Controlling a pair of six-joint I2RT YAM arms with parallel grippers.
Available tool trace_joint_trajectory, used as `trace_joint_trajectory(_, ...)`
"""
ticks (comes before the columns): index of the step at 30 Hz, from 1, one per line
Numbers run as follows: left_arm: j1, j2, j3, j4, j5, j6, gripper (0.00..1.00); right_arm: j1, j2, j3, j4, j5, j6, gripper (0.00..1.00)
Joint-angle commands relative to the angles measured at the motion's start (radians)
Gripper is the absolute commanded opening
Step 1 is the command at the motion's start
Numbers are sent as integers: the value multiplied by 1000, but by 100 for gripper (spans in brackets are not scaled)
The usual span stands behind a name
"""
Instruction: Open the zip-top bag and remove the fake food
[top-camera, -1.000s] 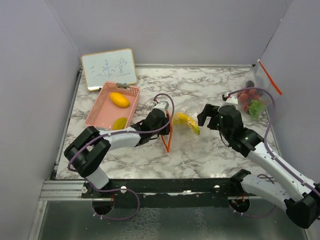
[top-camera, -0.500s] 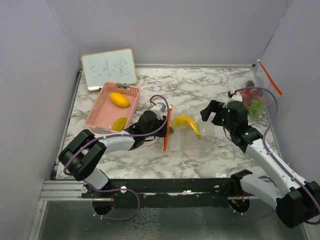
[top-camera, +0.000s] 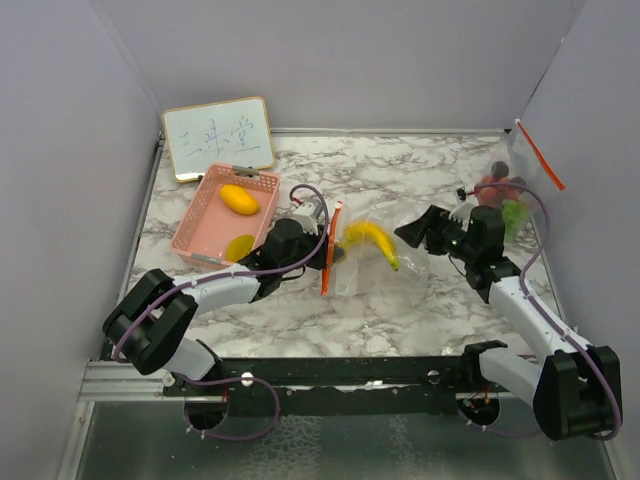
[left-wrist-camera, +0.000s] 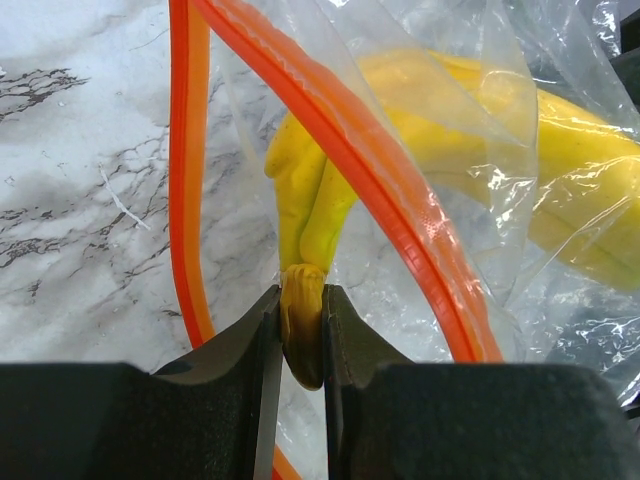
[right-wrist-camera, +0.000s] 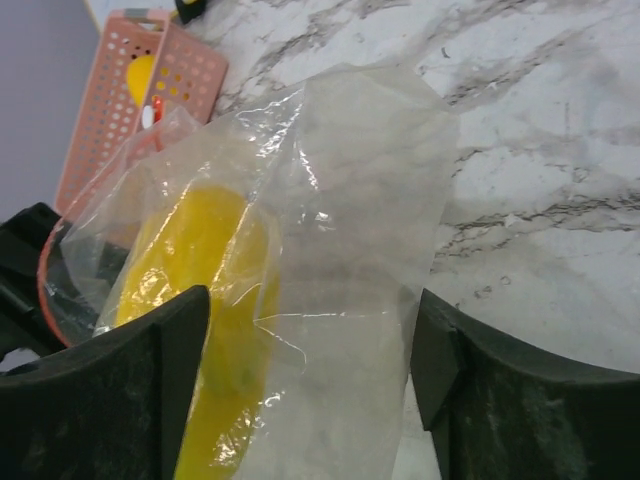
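On the marble table (top-camera: 420, 170), toward its left side, sits a pink basket (top-camera: 205, 226) with two yellow-orange fruit pieces (top-camera: 239, 200) in it. At the middle lies the clear zip-top bag (top-camera: 356, 278), its orange zipper mouth gaping toward the left arm, and the yellow banana (top-camera: 371, 240) is still mostly inside. The right claw (right-wrist-camera: 310, 310) is spread wide, the bag's closed end between its fingers. The left claw (left-wrist-camera: 301, 330) pinches the banana's stem at the mouth.
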Motion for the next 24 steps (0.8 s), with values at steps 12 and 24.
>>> trace_joint_trajectory(12,24,-49,6,-59,-32,19,0,-31,-17,72,-70,131,-18,1)
trace_joint_trajectory(24,140,-121,28,-332,-231,15,0,-56,31,184,-264,506,-69,2)
